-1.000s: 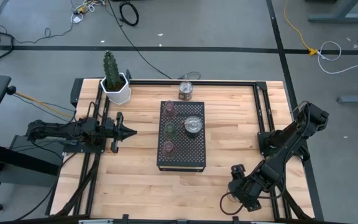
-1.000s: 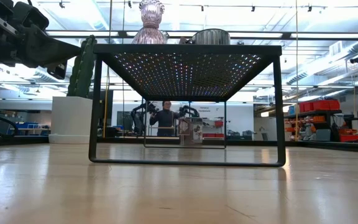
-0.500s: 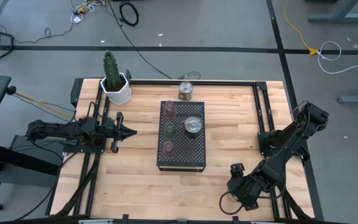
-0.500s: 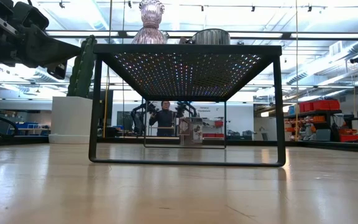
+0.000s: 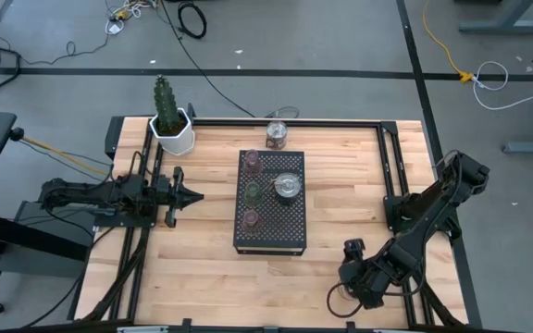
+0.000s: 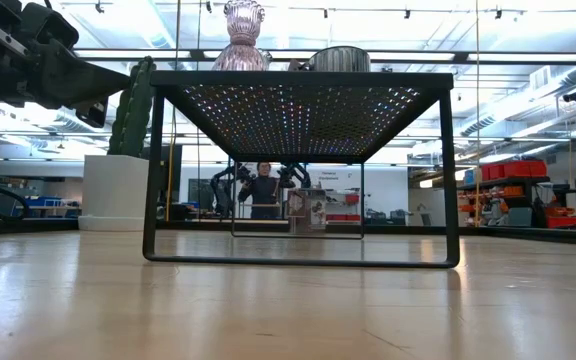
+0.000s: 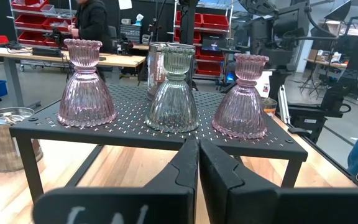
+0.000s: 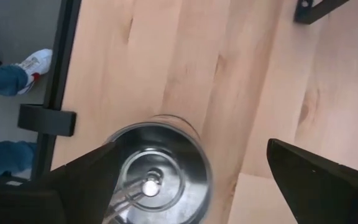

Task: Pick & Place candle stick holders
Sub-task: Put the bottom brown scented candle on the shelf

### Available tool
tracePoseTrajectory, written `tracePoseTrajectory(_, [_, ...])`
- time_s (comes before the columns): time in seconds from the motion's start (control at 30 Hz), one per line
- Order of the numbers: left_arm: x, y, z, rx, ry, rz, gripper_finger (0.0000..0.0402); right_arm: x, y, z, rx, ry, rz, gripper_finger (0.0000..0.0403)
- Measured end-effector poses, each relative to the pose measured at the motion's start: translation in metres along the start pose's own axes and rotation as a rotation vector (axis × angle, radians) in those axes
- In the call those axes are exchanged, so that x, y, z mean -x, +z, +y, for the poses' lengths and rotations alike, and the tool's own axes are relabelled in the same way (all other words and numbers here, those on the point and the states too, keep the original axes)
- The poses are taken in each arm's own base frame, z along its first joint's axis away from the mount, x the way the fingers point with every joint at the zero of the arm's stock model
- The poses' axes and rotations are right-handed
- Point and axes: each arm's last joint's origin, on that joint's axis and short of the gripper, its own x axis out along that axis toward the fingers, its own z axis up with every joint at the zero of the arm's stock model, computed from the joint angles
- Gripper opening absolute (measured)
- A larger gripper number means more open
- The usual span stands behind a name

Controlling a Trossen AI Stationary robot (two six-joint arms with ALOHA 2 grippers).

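Note:
A black perforated stand (image 5: 268, 231) sits mid-table. On it stand two pink candle stick holders (image 5: 252, 162) (image 5: 251, 220), a green one (image 5: 254, 192) between them, and a wider silvery one (image 5: 287, 186). Another silvery holder (image 5: 277, 135) stands on the table by the far edge. A third silvery holder (image 8: 157, 171) stands upright on the table near the near right corner, under my right gripper (image 8: 191, 146). That gripper points steeply down and is open, one finger on each side of the holder. In the high view my right gripper (image 5: 352, 248) hides the holder. My left gripper (image 5: 192, 194) is shut, level, left of the stand. My right gripper comes at the silvery holder from above. One finger (image 8: 73, 180) overlaps the holder's rim (image 8: 114, 149) in the wrist view. Whether it touches the rim, I cannot tell. The other finger (image 8: 322, 177) is well clear of it. The holder rests on the table.
A cactus in a white pot (image 5: 172, 129) stands at the far left corner. Black frame rails (image 5: 391, 166) run along the table's edges. A person's jeans and shoe (image 8: 17, 68) show just beyond the table edge by my right gripper. Bare wood lies right of the stand.
My right gripper has turned a little at the wrist while staying in place over the near right part of the table.

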Motion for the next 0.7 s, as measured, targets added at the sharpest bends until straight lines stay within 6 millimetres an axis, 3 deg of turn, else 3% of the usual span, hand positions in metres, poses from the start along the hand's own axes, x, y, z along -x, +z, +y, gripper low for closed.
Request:
tracePoseTrajectory(0.37, [0.000, 0.000, 0.000, 0.000, 0.000, 0.000, 0.0018, 0.001, -0.002, 0.001, 0.005, -0.007, 0.005, 0.0400])
tracePoseTrajectory(0.7, [0.000, 0.000, 0.000, 0.000, 0.000, 0.000, 0.0018, 0.016, -0.008, 0.005, 0.007, 0.046, -0.023, 0.0400])
